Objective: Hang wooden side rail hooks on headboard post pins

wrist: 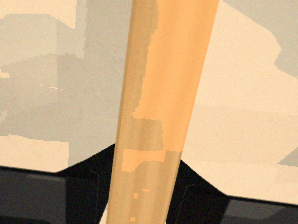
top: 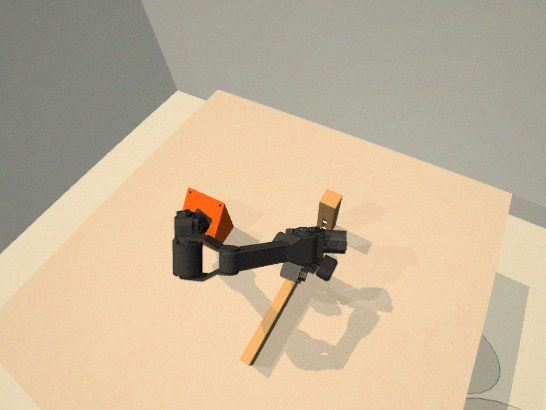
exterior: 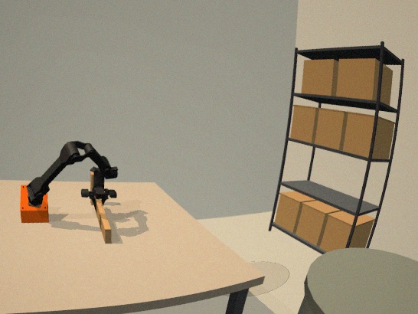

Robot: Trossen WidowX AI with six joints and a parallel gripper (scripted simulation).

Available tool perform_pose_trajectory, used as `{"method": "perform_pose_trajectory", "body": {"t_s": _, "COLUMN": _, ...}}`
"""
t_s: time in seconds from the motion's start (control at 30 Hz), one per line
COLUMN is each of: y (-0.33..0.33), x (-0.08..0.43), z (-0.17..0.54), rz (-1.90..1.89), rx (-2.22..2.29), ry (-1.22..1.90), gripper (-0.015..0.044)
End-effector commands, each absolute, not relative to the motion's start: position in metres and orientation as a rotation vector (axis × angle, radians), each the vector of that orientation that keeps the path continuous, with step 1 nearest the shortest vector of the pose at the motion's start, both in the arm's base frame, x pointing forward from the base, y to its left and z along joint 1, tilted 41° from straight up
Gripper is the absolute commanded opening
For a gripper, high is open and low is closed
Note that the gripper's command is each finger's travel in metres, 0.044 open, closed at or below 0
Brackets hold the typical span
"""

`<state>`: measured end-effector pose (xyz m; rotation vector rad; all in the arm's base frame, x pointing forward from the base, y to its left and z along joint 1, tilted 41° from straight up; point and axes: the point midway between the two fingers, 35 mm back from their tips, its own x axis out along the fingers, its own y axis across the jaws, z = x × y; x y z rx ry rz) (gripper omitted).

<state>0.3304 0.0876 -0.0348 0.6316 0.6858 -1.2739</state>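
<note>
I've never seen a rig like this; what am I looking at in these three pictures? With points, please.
One black robot arm stands on an orange base (top: pixel 227 227) (exterior: pixel 34 216). The top picture looks down on the table (top: pixel 150 310) (exterior: pixel 153 276); the exterior one looks across it from the side; the wrist one looks along the gripper (top: pixel 312 270) (exterior: pixel 99 193) (wrist: pixel 142 147). The gripper is closed on a long wooden rail (top: pixel 260 340) (exterior: pixel 103 222) (wrist: pixel 172 85), its far end low at the table. Beyond the gripper stands an upright wooden post (top: pixel 329 207) (exterior: pixel 92 178). The arm hides whether the rail's hooks sit in it.

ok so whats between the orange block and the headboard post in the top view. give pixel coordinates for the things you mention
In the top view, the black arm's forearm (top: pixel 265 255) stretches from near the orange block (top: pixel 227 225) (exterior: pixel 34 217) toward the headboard post (top: pixel 330 200) (exterior: pixel 92 180).
</note>
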Motion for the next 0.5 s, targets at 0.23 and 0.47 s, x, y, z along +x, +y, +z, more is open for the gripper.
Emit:
{"method": "perform_pose_trajectory", "body": {"t_s": 0.23, "y": 0.0941, "x": 0.3313, "z": -0.0340, "rz": -1.261, "rx": 0.638, "ry": 0.687, "gripper": 0.0000}}
{"method": "perform_pose_trajectory", "body": {"t_s": 0.47, "y": 0.0950, "x": 0.3308, "z": -0.0340, "rz": -1.261, "rx": 0.638, "ry": 0.687, "gripper": 0.0000}}
